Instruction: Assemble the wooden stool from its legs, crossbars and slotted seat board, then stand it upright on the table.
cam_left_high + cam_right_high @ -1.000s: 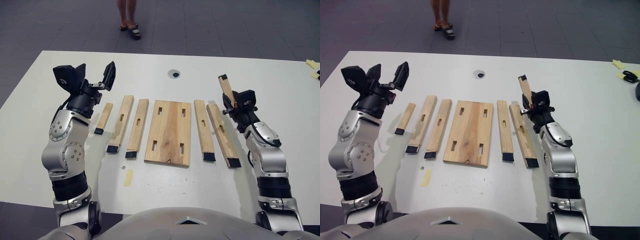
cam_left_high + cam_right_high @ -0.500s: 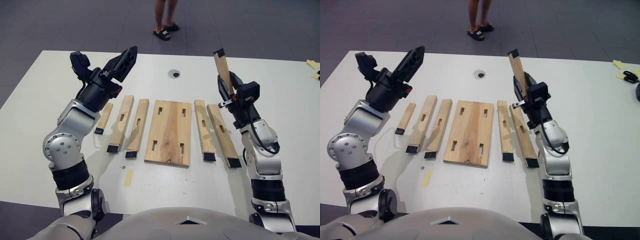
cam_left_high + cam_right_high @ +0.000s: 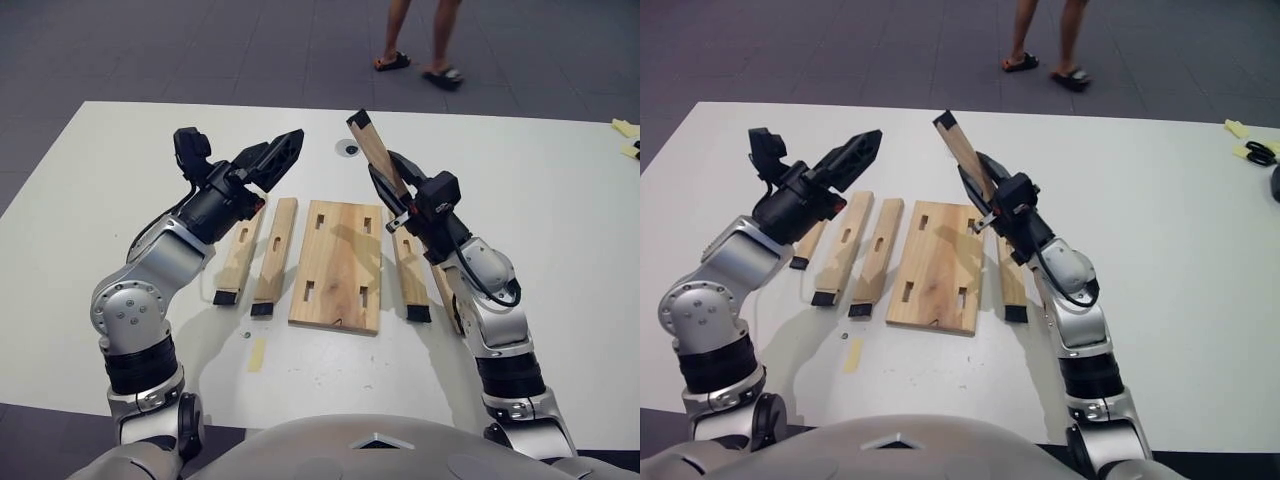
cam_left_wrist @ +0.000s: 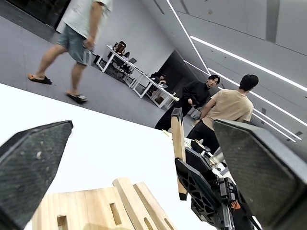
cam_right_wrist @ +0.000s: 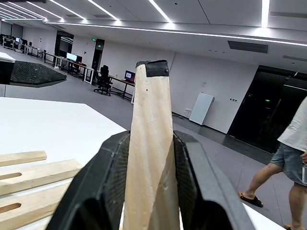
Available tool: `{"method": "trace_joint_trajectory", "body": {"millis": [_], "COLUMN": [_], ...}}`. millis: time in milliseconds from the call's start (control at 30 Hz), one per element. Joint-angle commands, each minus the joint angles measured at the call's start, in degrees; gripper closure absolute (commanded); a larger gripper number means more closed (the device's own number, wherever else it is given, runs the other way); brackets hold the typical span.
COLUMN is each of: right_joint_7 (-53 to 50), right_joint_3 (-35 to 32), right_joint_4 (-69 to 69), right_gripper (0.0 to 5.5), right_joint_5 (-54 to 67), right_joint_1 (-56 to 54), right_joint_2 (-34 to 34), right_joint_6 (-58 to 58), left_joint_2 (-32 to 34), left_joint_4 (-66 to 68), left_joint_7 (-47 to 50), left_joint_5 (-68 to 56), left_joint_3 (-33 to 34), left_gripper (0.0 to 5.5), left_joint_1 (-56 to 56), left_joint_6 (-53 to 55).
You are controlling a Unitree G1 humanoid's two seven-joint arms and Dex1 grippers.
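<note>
The slotted seat board [image 3: 338,262] lies flat at the table's middle. Two slotted legs [image 3: 258,250] lie to its left and two more [image 3: 409,262] to its right, partly under my right arm. A short crossbar [image 3: 808,243] lies at the far left, half hidden by my left arm. My right gripper [image 3: 392,183] is shut on a second short crossbar [image 3: 368,140], held tilted above the board's far right corner with its black-capped end up. My left gripper [image 3: 278,158] hovers open above the left legs, its fingers [image 4: 33,163] spread wide and pointing at the held crossbar [image 4: 178,139].
The white table [image 3: 120,150] has a round cable grommet [image 3: 349,148] behind the board. A strip of yellow tape [image 3: 257,355] lies near the front edge. More tape [image 3: 625,128] and scissors [image 3: 1260,150] sit at the far right edge.
My right arm has swung left, carrying the crossbar from beyond the right legs to over the seat board. My left gripper has moved right and slightly up toward it, staying open.
</note>
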Motion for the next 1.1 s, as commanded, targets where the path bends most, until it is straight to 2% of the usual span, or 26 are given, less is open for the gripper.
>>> {"method": "trace_joint_trajectory", "body": {"millis": [33, 467, 667, 867, 1100], "right_joint_7": [-0.36, -3.26, -1.69, 0.58, 2.12], "right_joint_3": [-0.22, -1.61, 0.62, 3.71, 6.69], "right_joint_4": [0.3, -3.88, -4.49, -3.84, -4.81], "right_gripper": [4.21, 4.21, 4.21, 4.21, 4.21], "right_joint_5": [-0.08, -0.98, 0.03, 0.61, 0.01], "right_joint_1": [-0.19, 3.88, 2.95, 0.98, 1.02], "right_joint_2": [0.64, 0.81, 1.63, 3.2, 4.11], "right_joint_6": [-0.25, 1.46, 2.03, 1.31, 0.47], "left_joint_2": [0.34, 1.36, -0.57, -5.4, -4.13], "left_joint_4": [-0.65, 1.54, 2.64, 3.85, 3.96], "left_joint_7": [-0.11, -3.73, -3.84, -0.24, 2.93], "left_joint_5": [1.88, 6.85, 7.06, 0.58, 2.77], "left_joint_3": [-2.15, -7.79, -8.5, -7.55, -10.08], "left_gripper": [0.1, 0.1, 0.1, 0.1, 0.1], "left_joint_1": [0.19, -3.12, -3.32, -5.72, -6.89], "left_joint_6": [-0.56, -0.16, -0.5, 0.37, 2.86]}}
